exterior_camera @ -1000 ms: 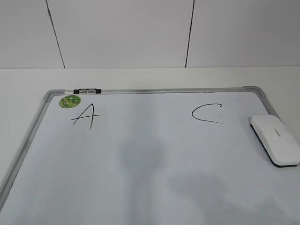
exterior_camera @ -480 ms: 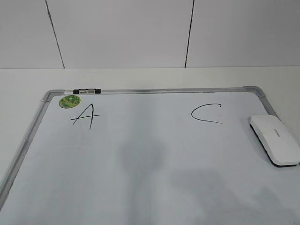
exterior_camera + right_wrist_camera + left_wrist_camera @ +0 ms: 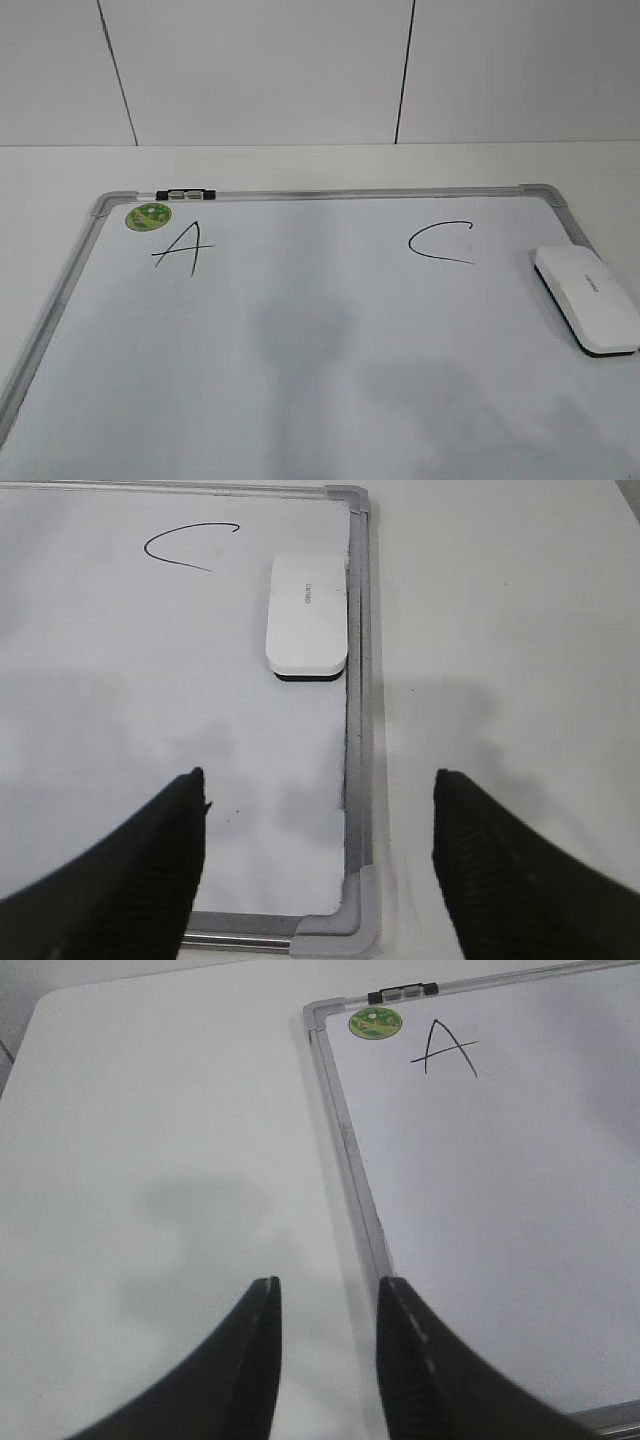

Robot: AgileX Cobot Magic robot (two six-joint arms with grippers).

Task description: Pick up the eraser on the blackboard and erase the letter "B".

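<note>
The white eraser (image 3: 588,298) lies flat on the whiteboard (image 3: 340,193), against its right frame, to the right of the letter C (image 3: 443,243). The letter "B" is out of view in every frame; only an A (image 3: 183,248) and the C show. In the right wrist view my right gripper (image 3: 320,780) hangs wide open over the board's near right corner, with the eraser (image 3: 307,613) ahead of it and apart from it. In the left wrist view, my left gripper (image 3: 328,1295) is open and holds nothing, above the board's left frame (image 3: 345,1150). Neither gripper shows in the exterior view.
A round green sticker (image 3: 149,215) sits at the board's far left corner, beside a black clip (image 3: 186,192) on the top frame. White table (image 3: 150,1160) lies around the board, and a white panelled wall (image 3: 260,70) stands behind.
</note>
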